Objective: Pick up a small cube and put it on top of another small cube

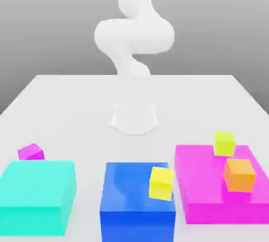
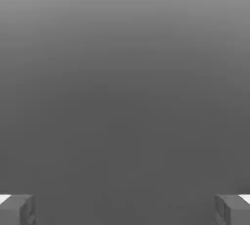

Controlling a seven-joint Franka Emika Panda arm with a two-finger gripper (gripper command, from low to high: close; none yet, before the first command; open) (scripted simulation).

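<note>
"Behind the turquoise block [image 1: 37, 188], at the exterior view's left: small magenta cube [image 1: 31, 152], on the desk [image 1: 84, 114], sitting askew. What could spoil your pick?"

"The block. Come in low over it and you may clip its edge; close on the cube's corners and it may twist out. Stacking carries its own risk: an off-centre release could tip it, and your yellow cube [image 1: 161, 183] sits near the blue block's [image 1: 134, 188] edge, so a nudge might drop it."

"And your fingers [image 2: 125, 210]?"

"Spread wide in the hand view, nothing between them. The cube isn't there; it lies apart from them, down on the desk. Direction between the two: can't tell."
</note>
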